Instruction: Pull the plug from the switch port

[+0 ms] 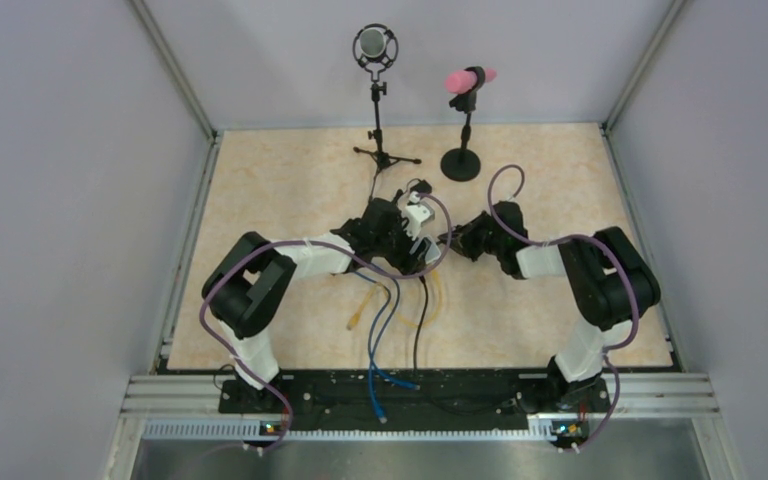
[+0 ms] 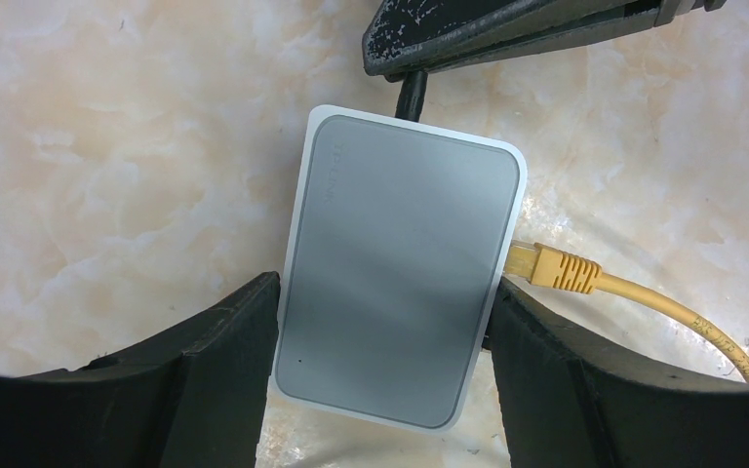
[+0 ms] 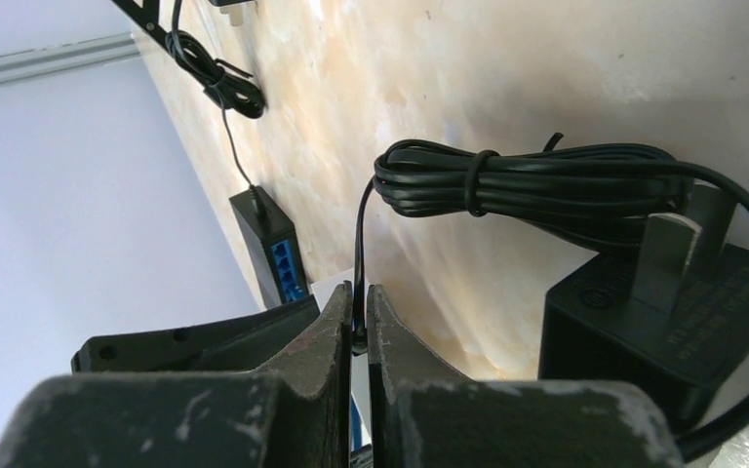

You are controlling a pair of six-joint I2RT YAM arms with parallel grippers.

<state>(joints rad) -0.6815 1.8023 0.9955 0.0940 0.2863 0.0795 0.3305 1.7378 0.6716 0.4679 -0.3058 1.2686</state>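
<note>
The grey switch (image 2: pixel 400 263) is held tilted up off the marbled table, and my left gripper (image 2: pixel 385 302) is shut on its two long sides. A thin black plug (image 2: pixel 412 96) enters the switch's far edge. My right gripper (image 2: pixel 507 34) reaches across there, and in the right wrist view it (image 3: pixel 359 292) is shut on the thin black lead (image 3: pixel 361 224) just behind the plug. A yellow network plug (image 2: pixel 551 268) sits in the switch's right side. In the top view both grippers, left (image 1: pixel 407 243) and right (image 1: pixel 457 240), meet at mid-table.
A black power adapter (image 3: pixel 663 322) with its coiled lead (image 3: pixel 536 185) lies beside my right gripper. A black box with blue ports (image 3: pixel 278 255) stands beyond. Yellow (image 1: pixel 363 305), blue (image 1: pixel 385 335) and black cables trail toward the near edge. A microphone stand (image 1: pixel 375 60) and a pink-topped stand (image 1: pixel 468 80) are at the back.
</note>
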